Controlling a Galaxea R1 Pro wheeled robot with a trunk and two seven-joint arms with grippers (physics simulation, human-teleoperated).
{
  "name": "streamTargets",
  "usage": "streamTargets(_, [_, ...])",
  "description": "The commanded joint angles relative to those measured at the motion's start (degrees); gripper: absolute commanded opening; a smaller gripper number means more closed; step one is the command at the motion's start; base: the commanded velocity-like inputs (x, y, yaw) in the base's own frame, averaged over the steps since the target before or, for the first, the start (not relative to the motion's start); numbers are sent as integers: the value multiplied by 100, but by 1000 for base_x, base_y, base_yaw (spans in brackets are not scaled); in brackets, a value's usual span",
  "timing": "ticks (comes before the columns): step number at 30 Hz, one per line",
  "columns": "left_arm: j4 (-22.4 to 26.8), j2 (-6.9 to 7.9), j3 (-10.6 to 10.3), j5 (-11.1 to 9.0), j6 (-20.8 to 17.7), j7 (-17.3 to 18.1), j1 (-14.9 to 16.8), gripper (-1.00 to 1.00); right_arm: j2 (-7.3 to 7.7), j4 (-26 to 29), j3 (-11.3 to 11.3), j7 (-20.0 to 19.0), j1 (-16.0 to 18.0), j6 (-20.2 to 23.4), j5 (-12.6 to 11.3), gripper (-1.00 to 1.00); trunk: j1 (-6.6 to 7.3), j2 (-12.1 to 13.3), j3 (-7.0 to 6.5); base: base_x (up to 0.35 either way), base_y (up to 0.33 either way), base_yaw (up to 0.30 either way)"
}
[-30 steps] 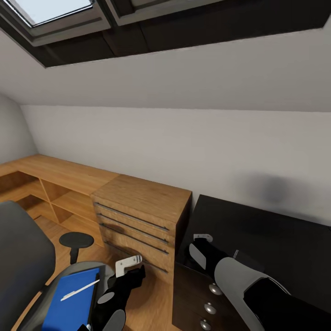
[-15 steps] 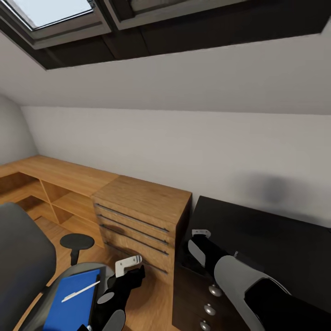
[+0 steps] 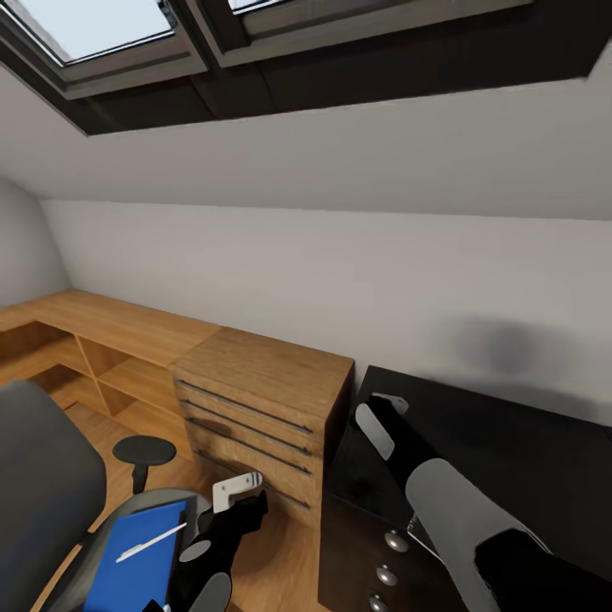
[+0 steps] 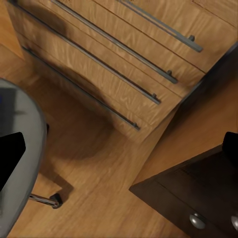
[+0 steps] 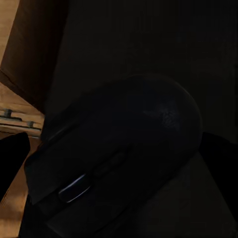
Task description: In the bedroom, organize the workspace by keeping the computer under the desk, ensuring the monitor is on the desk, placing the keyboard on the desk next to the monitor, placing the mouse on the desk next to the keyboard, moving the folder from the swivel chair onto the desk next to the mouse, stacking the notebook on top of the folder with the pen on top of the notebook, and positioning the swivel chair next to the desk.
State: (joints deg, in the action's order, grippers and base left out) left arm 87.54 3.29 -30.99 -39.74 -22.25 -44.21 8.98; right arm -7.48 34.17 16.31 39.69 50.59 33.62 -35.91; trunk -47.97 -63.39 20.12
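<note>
Inspector: Right wrist view has the mouse (image 5: 119, 153) close up between your right gripper's (image 3: 382, 414) jaws, apparently clenched on it, over the desk (image 3: 510, 450) for placing.

Operator: Left?

Inspector: Left gripper (image 3: 242, 486), off the desk's drawer end, jaw state untellable. Folder (image 3: 140, 561) remains on the chair (image 3: 42, 476).

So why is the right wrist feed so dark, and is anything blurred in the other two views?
Right wrist view: the black mouse looms close against the black desk, so contrast is very low; only its scroll wheel glints. Head view: evenly lit under the skylight, with a soft grey smudge of shadow on the wall above the desk. Left wrist view: sharp on the dresser, blurred at the chair seat.
</note>
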Motion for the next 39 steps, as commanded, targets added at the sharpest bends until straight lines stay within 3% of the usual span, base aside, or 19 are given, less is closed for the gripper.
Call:
streamTargets(1, [11,5,-12,-25,-13,-50,7,100,6,237,24,125,-107,45,-50,-100,22,37,-11,0,0,0])
streamTargets(3, [11,5,-12,-22,-10,-82,7,100,11,603,18,192,-307,101,-47,-100,66,117,-47,0,0,0])
streamTargets(4, [10,1,-12,-24,-8,-157,7,100,18,1062,15,236,-545,160,-39,-100,88,157,-65,-109,0,0])
streamTargets(6, [9,-2,-12,-24,-10,-194,7,100,42,1308,15,255,-680,182,-37,-100,132,237,-101,-219,0,0])
streamTargets(11, [9,-3,-12,-25,-9,-218,7,100,114,1439,20,225,-786,181,-32,-100,242,438,-191,-302,0,0])
streamTargets(16, [9,-16,-20,-33,-15,-219,7,100,339,1490,45,102,-943,177,-23,-100,351,638,-280,-336,0,0])
streamTargets(27, [-41,-30,-96,-36,-23,-219,7,100,383,1995,14,64,-1049,202,-49,-100,593,1079,-478,-132,0,-4])
streamTargets(28, [-83,-30,-142,-34,-25,-219,7,100,438,2051,12,64,-1066,198,-55,-100,593,1079,-480,0,0,-230])
streamTargets(39, [-164,-30,-169,-25,-25,-208,7,100,466,2058,12,56,-1069,188,-57,-100,593,1079,-488,0,0,-272])
